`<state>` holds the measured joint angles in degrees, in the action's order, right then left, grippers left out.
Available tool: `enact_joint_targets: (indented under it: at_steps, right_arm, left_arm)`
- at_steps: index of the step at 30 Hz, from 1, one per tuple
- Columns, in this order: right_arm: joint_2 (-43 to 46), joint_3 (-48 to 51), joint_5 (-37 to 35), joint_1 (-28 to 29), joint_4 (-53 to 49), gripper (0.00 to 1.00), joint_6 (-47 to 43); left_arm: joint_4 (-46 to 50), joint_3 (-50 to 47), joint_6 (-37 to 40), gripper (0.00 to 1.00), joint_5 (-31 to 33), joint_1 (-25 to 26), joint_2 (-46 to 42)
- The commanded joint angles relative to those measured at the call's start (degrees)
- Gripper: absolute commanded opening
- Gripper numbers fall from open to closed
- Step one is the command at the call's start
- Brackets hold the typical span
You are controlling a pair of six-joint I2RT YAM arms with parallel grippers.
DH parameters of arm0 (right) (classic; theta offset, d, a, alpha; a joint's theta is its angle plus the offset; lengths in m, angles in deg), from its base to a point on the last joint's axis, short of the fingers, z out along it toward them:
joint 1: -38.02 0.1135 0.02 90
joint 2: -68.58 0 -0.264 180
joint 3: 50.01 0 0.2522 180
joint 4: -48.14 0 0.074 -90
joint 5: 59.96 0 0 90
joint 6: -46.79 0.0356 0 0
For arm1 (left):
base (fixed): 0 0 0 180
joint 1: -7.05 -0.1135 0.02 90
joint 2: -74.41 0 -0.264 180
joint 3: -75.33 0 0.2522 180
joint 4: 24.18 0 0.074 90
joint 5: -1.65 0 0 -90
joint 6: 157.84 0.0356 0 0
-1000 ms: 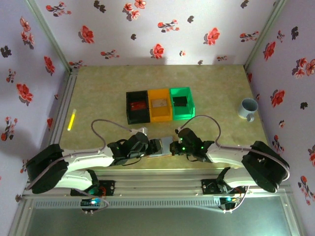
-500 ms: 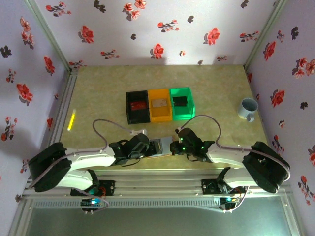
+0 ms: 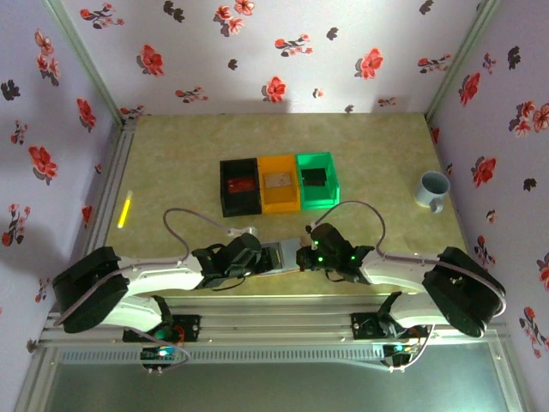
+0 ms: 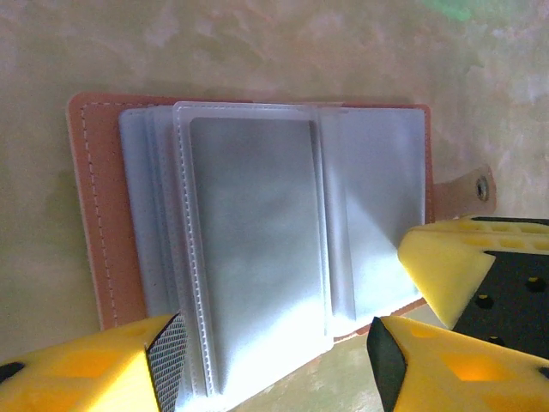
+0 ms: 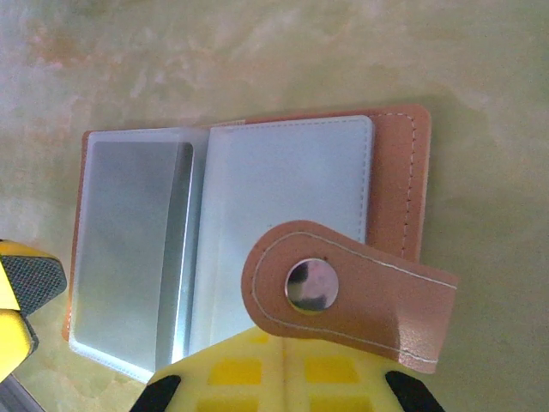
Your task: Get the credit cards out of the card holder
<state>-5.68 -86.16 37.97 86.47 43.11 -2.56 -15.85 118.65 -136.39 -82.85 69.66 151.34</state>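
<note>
L gripper (image 3: pixel 268 257) released, jaws straddling near edge of clear sleeves (image 4: pixel 249 249) | card holder (image 3: pixel 283 255) lies open at near edge of table (image 3: pixel 171 154), between both grippers | R gripper (image 3: pixel 302 256) clenched at snap tab (image 5: pixel 343 296), actual pinch unclear | advice: hold right side down, nip card edge only, not sleeve, pull straight out

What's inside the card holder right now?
Clear plastic sleeves fanned open inside the card holder; the top one looks flat silver-grey. Whether it holds a card is unclear, and the lower sleeves are covered.
</note>
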Motion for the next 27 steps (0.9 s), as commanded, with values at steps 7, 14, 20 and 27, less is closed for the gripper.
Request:
enact_joint_targets:
  at_steps: [7, 14, 20, 27]
  right_arm:
    - [-0.6, 0.9, -0.1, 0.3, -0.2, 0.0, 0.8]
    - [-0.7, 0.9, 0.0, 0.3, -0.2, 0.0, 0.8]
    - [-1.1, 0.9, 0.2, 0.3, 0.2, 0.0, 0.9]
    - [-1.4, 0.9, 0.3, 0.3, 0.3, 0.0, 0.8]
  left_arm:
    - [-0.7, 1.1, 1.7, 0.6, 0.2, -0.3, 1.0]
    - [-1.9, 0.6, 1.2, 0.59, -0.2, -0.3, 1.9]
    - [-2.2, 1.1, 1.5, 0.57, -0.3, -0.3, 1.6]
    - [-0.5, 2.1, 2.2, 0.57, -0.1, -0.3, 1.5]
